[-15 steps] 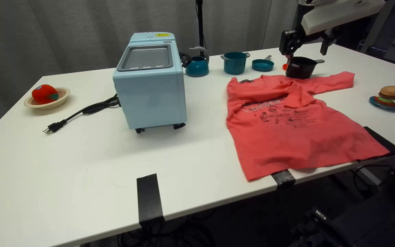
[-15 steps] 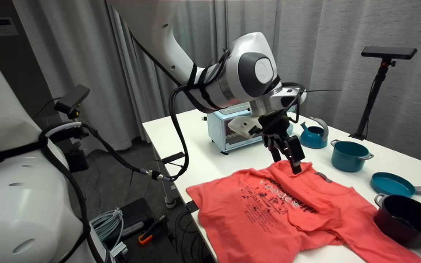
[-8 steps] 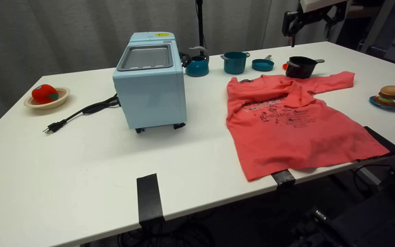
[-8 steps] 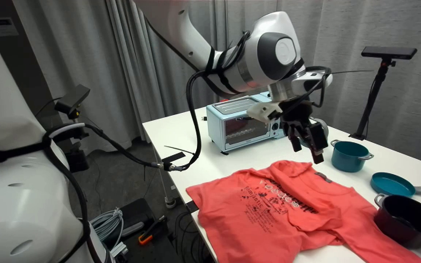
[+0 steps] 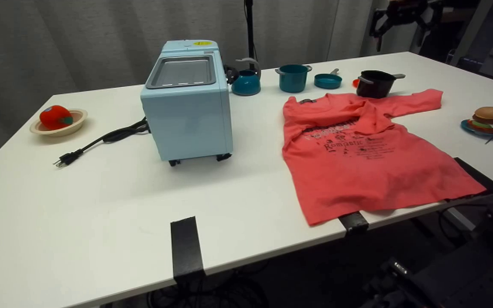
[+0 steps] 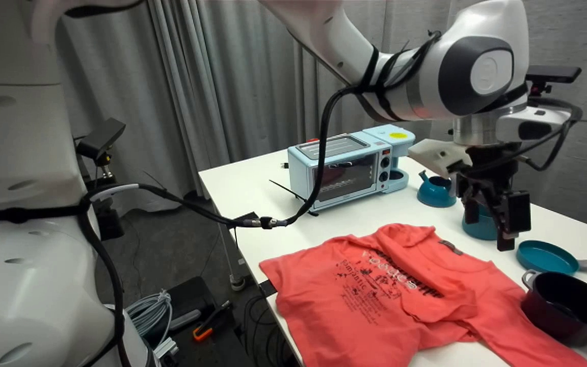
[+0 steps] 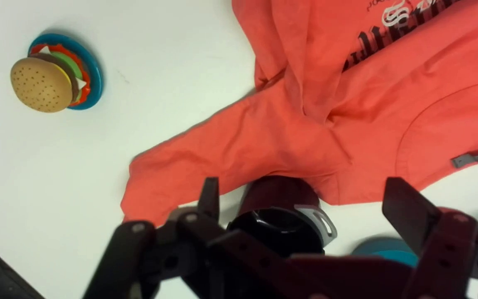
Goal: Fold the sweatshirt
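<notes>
Sprawling over the white table (image 5: 101, 222), the coral-red sweatshirt (image 5: 383, 171) lay print side up.
Closest to me, its hem covered part of the black tape (image 5: 477, 175) at the table's edge, and one sleeve lay folded across the chest. Farther back, the blue toaster oven (image 5: 191, 119) stood to one side, and on the opposite side a toy hamburger (image 5: 489, 117) sat on a teal plate (image 7: 96, 79). Behind those, the second sleeve stretched out flat beside a dark pot (image 5: 378, 86); whether they touched, I couldn't tell. A teal pan (image 5: 328, 81), a teal pot (image 5: 293, 79) and a kettle (image 5: 246, 83) ran on from it in a rough row. Over that end of the table hung the gripper (image 5: 399, 42), well apart from the sweatshirt, its jaws unclenched and spread wide. Farthest off, a grey curtain (image 5: 101, 42) hung across the back.
</notes>
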You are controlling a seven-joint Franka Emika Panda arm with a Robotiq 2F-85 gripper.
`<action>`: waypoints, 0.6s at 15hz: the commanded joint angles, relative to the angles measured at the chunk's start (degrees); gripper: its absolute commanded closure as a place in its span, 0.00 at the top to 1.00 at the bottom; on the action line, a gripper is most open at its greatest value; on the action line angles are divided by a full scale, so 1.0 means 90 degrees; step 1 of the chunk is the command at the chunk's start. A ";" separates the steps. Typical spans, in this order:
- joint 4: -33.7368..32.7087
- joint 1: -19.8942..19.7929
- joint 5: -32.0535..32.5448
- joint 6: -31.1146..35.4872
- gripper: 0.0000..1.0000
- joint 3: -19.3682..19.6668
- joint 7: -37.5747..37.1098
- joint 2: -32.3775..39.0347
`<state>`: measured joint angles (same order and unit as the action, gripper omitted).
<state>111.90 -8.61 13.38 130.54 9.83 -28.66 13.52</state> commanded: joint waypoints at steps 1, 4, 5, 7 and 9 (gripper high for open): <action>-0.0400 -0.0109 -0.0590 0.0003 1.00 0.0152 0.0272 0.0782; -0.0408 -0.0136 -0.0814 0.0241 1.00 0.0278 0.0184 0.1229; -0.0437 -0.0146 -0.0894 0.0309 1.00 0.0319 0.0167 0.1365; -0.0509 -0.0167 -0.1030 0.0502 1.00 0.0404 0.0142 0.1586; -0.0591 -0.0165 -0.1055 0.0757 1.00 0.0515 0.0126 0.1746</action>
<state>109.54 -9.68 5.87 135.22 13.27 -28.16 26.45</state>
